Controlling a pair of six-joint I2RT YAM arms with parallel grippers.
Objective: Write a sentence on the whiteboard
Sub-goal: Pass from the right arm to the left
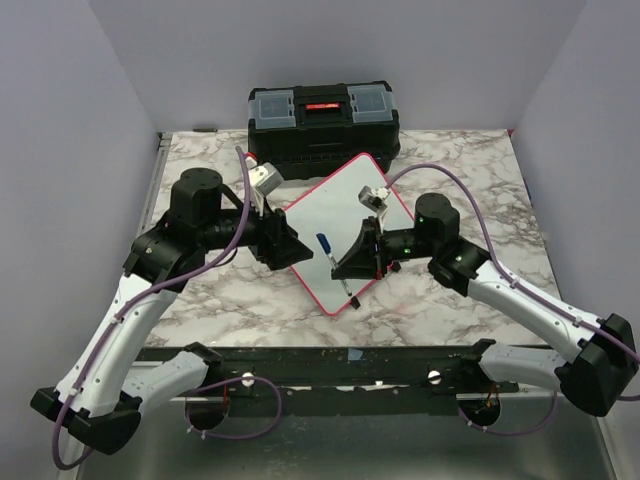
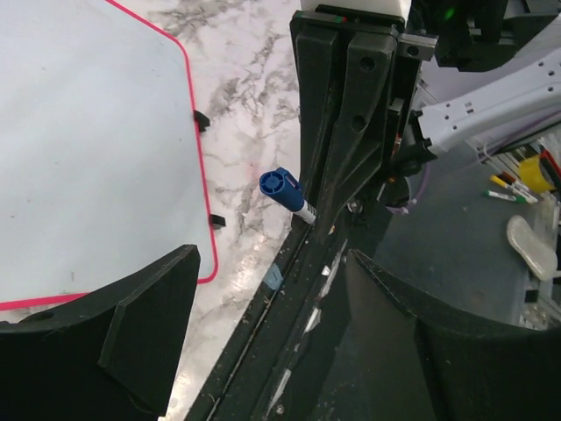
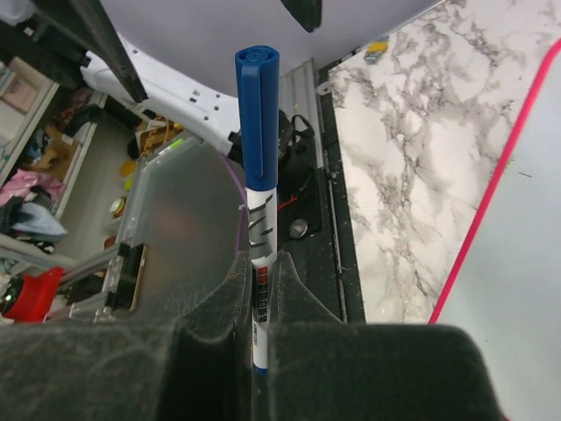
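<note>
The right gripper (image 3: 260,285) is clamping a capped blue marker (image 3: 260,219) above the blank whiteboard (image 1: 335,205), which is lying turned cornerwise between the two arms. The marker's long axis is pointing its cap (image 2: 280,186) toward the left gripper (image 1: 292,247), which is waiting near with jaws apart.

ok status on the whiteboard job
Right gripper shut on blue marker, cap on. Left gripper open at whiteboard edge. Board blank, no writing yet. Cap needs removing.
</note>
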